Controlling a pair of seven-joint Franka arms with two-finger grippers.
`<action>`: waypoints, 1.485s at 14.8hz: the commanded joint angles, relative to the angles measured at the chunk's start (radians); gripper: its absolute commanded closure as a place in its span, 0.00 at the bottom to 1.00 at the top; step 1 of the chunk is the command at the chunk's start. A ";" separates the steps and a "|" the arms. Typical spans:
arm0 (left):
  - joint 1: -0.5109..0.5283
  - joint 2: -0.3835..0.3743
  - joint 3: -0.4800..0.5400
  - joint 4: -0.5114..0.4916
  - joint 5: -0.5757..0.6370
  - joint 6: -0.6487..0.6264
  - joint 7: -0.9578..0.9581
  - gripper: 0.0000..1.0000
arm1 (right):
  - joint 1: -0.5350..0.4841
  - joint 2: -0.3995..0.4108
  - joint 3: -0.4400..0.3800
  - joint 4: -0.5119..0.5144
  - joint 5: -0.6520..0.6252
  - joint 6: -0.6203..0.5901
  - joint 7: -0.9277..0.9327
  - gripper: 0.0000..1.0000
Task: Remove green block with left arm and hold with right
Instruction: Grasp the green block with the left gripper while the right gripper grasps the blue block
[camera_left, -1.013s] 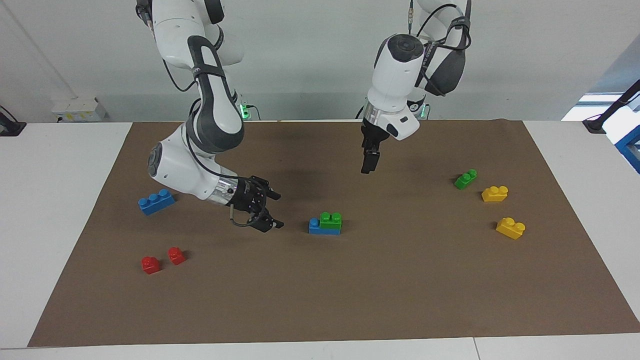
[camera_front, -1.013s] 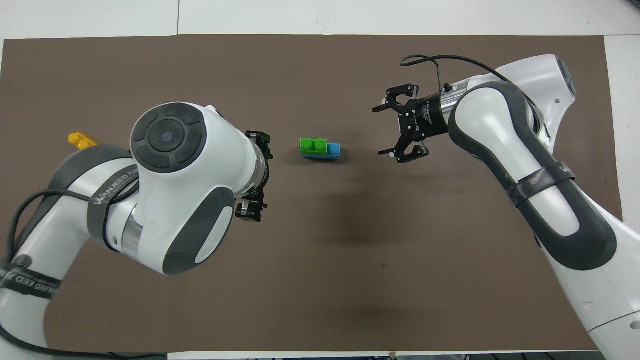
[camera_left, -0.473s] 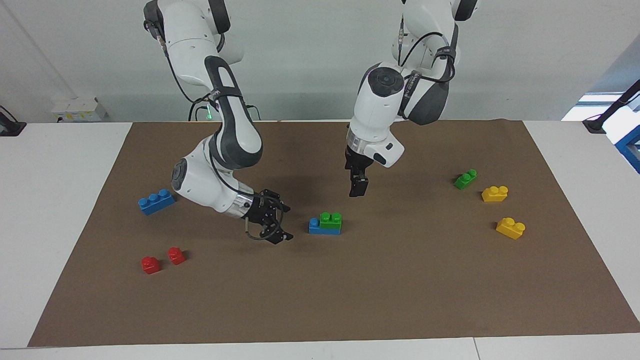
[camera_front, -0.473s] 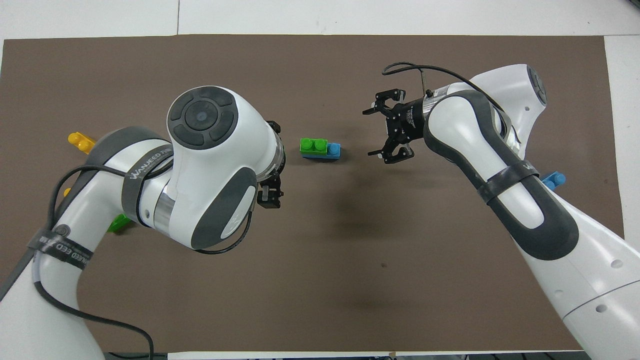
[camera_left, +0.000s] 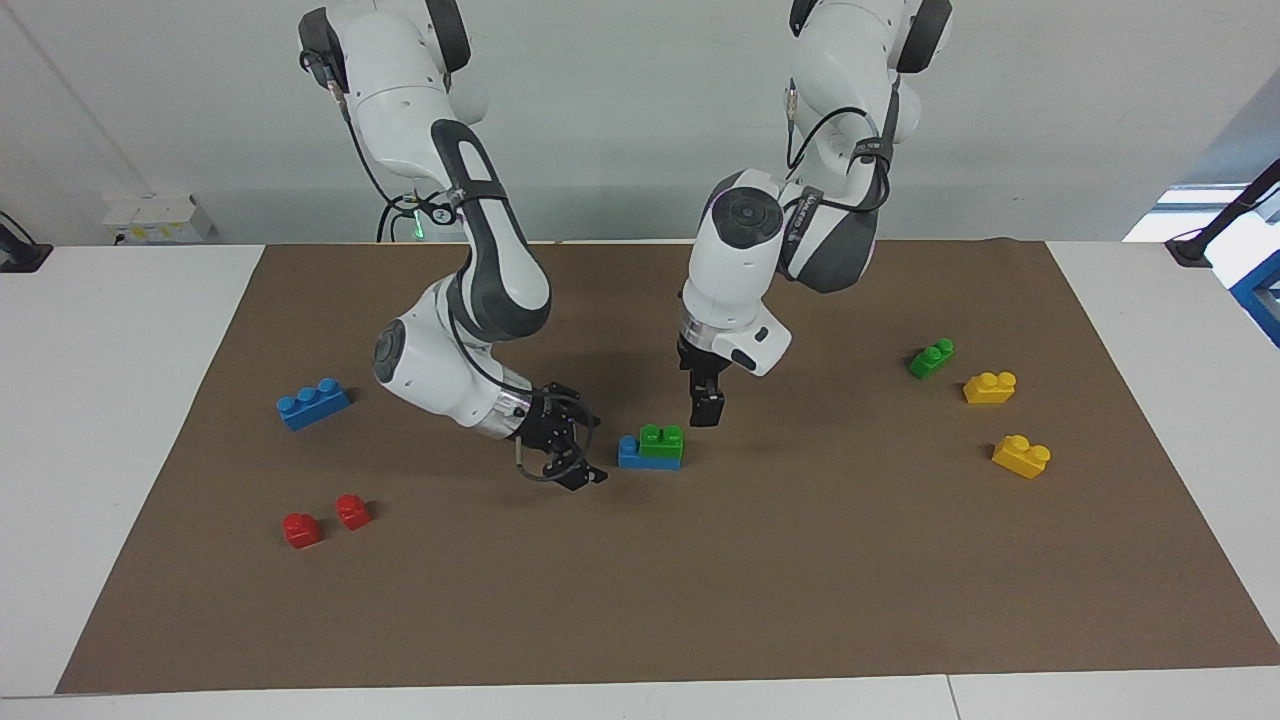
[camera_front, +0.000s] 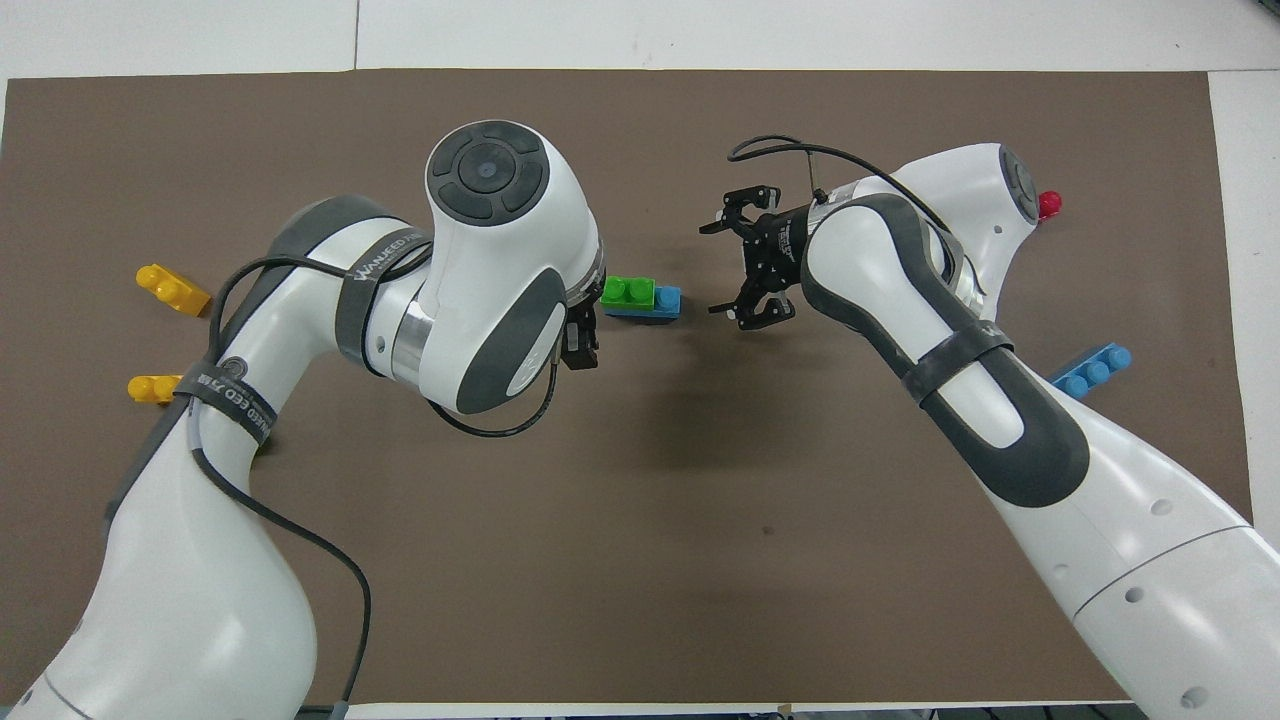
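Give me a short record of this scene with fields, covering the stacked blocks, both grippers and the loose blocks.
stack: green block sits on blue block, mid-mat
left gripper: open, still well above the green block, not touching
right gripper: open, low beside the blue block's bare end, not touching
loose blocks, left arm's end: dark green brick, two yellow bricks
loose blocks, right arm's end: blue brick, two red bricks
task state: green block not yet gripped
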 joint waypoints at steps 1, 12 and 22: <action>-0.022 0.028 0.017 0.029 0.021 0.036 -0.026 0.01 | 0.013 0.012 0.001 0.011 0.021 0.039 0.011 0.00; -0.041 0.031 0.017 -0.066 0.065 0.174 -0.099 0.01 | 0.071 0.060 0.001 0.002 0.027 0.114 0.013 0.00; -0.075 0.022 0.017 -0.150 0.089 0.238 -0.137 0.02 | 0.076 0.065 0.001 -0.023 0.036 0.166 0.011 0.03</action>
